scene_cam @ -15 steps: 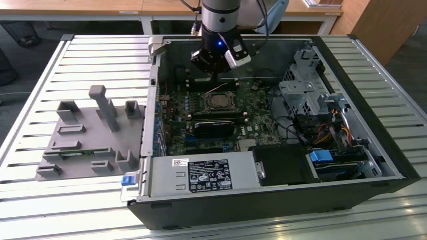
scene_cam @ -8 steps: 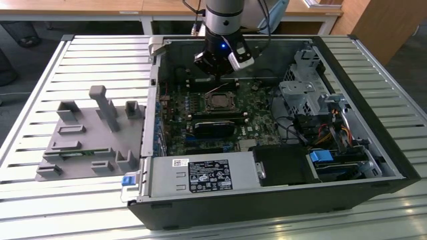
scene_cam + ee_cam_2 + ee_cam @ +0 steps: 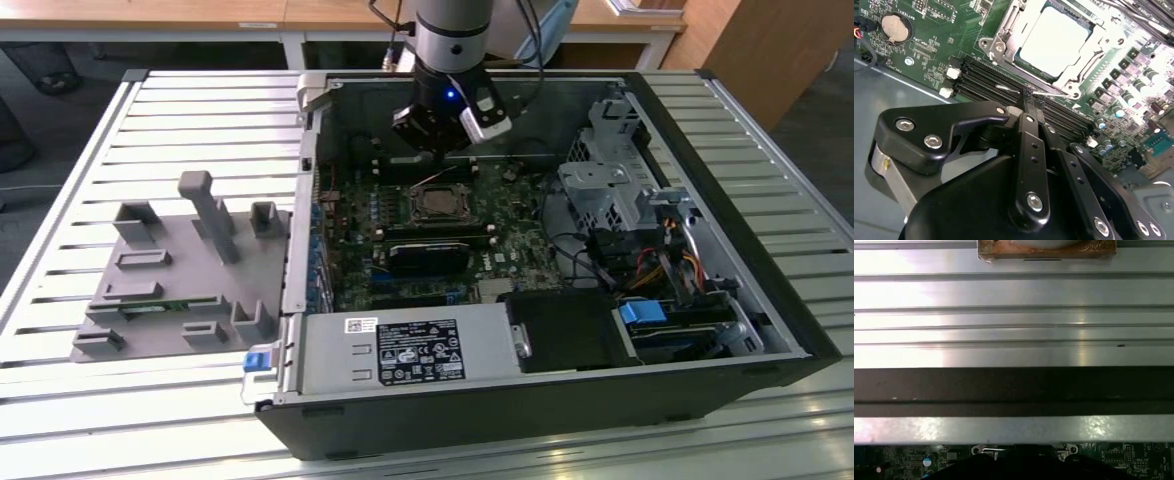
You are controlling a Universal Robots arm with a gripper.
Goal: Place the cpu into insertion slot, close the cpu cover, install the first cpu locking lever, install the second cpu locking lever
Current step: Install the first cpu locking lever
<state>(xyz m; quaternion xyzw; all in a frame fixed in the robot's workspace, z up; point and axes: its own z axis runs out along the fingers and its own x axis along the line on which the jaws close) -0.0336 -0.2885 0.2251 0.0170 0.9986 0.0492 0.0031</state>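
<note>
Your gripper [image 3: 1030, 95], fingers together and empty, hovered by the cpu [image 3: 1054, 40], already seated under its cover [image 3: 1004, 27]; levers remained.

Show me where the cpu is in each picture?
Exterior view: the cpu sits mid-board inside the case, just below the gripper.
Second wrist view: the cpu lies pale and square inside its cover, beyond the gripper.
First wrist view: I can't find it.
Shared landmark: the green board.
</note>
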